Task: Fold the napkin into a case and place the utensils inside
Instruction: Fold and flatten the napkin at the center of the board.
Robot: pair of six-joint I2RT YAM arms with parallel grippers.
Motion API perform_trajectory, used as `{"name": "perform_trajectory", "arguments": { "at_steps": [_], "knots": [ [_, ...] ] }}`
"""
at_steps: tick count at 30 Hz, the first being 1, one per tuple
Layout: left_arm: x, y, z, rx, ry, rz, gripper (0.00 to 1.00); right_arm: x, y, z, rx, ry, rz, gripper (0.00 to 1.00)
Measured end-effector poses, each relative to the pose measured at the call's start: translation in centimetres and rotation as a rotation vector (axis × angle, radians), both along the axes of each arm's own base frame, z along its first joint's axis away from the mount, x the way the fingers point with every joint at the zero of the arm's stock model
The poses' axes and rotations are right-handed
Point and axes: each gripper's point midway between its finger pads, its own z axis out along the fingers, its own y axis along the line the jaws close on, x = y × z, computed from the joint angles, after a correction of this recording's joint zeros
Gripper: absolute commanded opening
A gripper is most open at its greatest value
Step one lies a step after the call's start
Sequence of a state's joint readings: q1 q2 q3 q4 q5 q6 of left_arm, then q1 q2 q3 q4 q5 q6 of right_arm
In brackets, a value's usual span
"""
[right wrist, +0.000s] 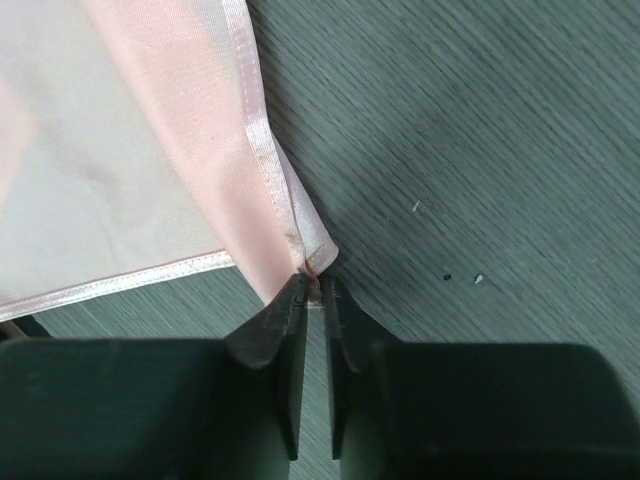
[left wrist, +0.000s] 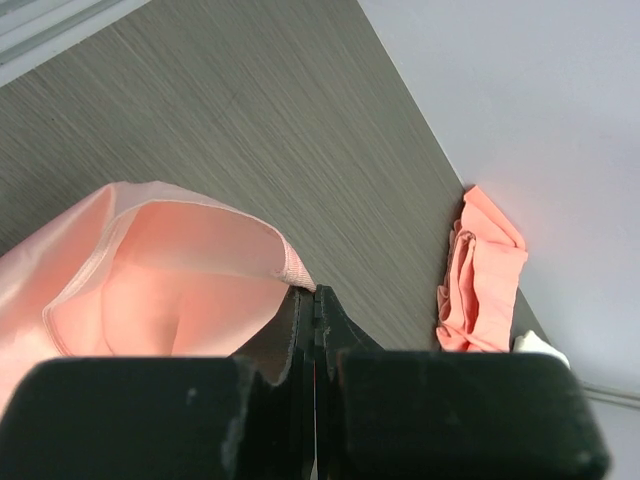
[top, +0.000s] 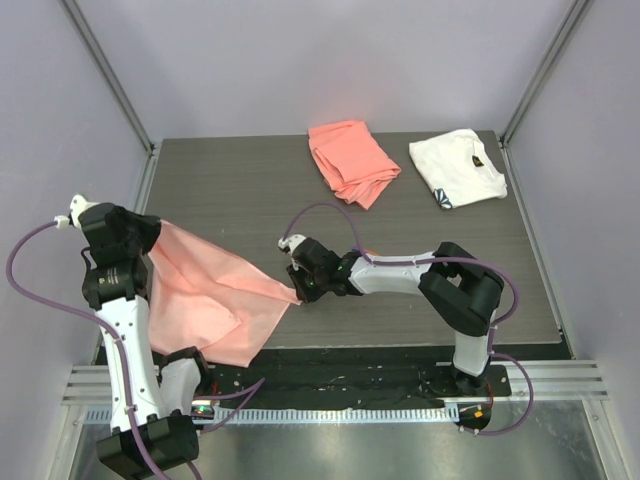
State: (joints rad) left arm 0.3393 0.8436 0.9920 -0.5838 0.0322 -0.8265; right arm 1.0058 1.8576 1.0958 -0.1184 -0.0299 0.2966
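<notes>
The napkin [top: 215, 290] is spread open, well to the near left of the coral cloth [top: 350, 160], which lies folded at the far side of the desk [top: 230, 190]. Two claws stretch it by two corners. Its taut upper edge, the long axis, slants from the left claw [top: 150, 235] down to the right claw [top: 298, 292], which sits straight nearer than the coral cloth. That corner points toward the desk's middle. The rest sags in a loose fold and hangs over the desk's near edge.

In its wrist view, the left claw [left wrist: 315, 292] is closed tight on the napkin's hemmed edge [left wrist: 180, 270]. The right claw [right wrist: 313, 285] is down to a thin slit, with the hemmed corner of the napkin [right wrist: 120, 150] caught at its tips, low over the desk. A white cloth [top: 458, 168] lies just right of the coral cloth.
</notes>
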Motion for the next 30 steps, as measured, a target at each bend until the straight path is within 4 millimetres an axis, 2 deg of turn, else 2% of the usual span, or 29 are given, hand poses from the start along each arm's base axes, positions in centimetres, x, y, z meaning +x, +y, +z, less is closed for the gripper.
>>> {"name": "perform_trajectory", "arguments": {
  "at_steps": [4,6,7,9,12,13,15,18,19,25,28,30],
  "knots": [
    [0.1,-0.1,0.1,-0.001,-0.005,-0.007,0.0,-0.2,0.2,0.0,0.009,0.006,0.014,0.37],
    [0.1,-0.2,0.1,-0.002,-0.007,-0.01,0.0,-0.3,0.4,0.1,0.018,0.01,0.018,0.4],
    [0.1,-0.2,0.1,-0.003,-0.008,-0.011,0.0,-0.3,0.5,0.2,0.023,0.01,0.021,0.44],
    [0.2,-0.2,0.2,-0.003,-0.011,-0.014,0.0,-0.3,0.6,0.2,0.029,0.011,0.024,0.44],
    [0.2,-0.3,0.2,-0.003,-0.01,-0.015,0.0,-0.5,0.8,0.2,0.034,0.011,0.029,0.4],
    [0.2,-0.3,0.2,-0.003,-0.01,-0.016,0.0,-0.6,0.9,0.2,0.036,0.008,0.031,0.32],
    [0.2,-0.3,0.2,-0.004,-0.011,-0.018,0.0,-0.8,1.1,0.1,0.04,0.007,0.038,0.27],
    [0.2,-0.4,0.2,-0.004,-0.011,-0.019,0.0,-1.4,1.4,0.0,0.044,0.012,0.044,0.11],
    [0.2,-0.4,0.2,-0.004,-0.011,-0.02,0.01,-1.6,1.4,0.0,0.043,0.015,0.044,0.01],
    [0.2,-0.2,0.2,0.001,-0.009,-0.011,0.0,-1.4,0.8,0.2,-0.001,0.004,0.016,0.01],
    [-0.1,0.5,0.2,0.018,0.004,0.03,0.0,0.2,0.3,2.6,-0.041,-0.073,-0.015,0.01],
    [-0.5,1.1,0.8,0.033,0.014,0.064,0.0,1.9,0.4,6.6,-0.034,-0.174,-0.038,0.01]
  ]
}}
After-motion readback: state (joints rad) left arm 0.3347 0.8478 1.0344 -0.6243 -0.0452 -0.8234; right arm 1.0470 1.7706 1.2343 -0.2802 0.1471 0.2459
